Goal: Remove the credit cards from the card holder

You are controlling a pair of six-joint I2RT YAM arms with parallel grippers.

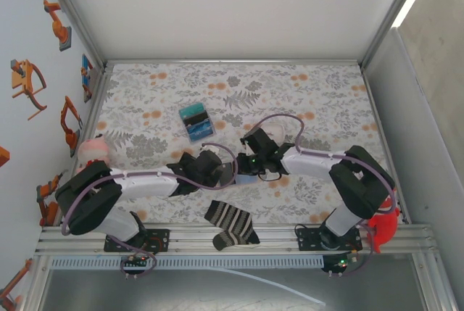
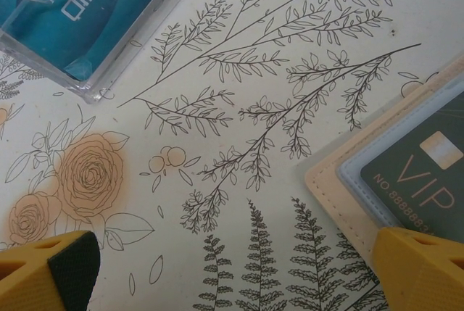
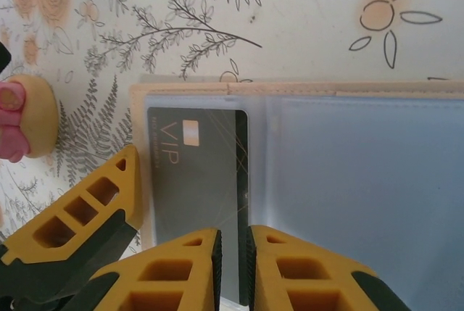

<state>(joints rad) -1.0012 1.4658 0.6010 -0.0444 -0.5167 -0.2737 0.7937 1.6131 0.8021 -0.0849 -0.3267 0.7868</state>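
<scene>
One credit card point(image 3: 199, 173) was pocketed in the opened card holder point(image 3: 348, 180), laid near-centre on the counter point(image 2: 290, 21); removal was judged unfinished. At the card's edge the right gripper point(image 3: 233, 267) had its jaws nearly closed, while those of the left gripper point(image 2: 235, 267) were spread wide.

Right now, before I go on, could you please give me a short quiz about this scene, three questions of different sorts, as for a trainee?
1. True or false: the card is already out of the wallet.
2. The left gripper is: A wide open; B shut on the card; C shut on nothing.
3. Fill in: the word printed on the card is ___.

Key
1. False: it sits in the wallet's left pocket.
2. A
3. VIP
</scene>
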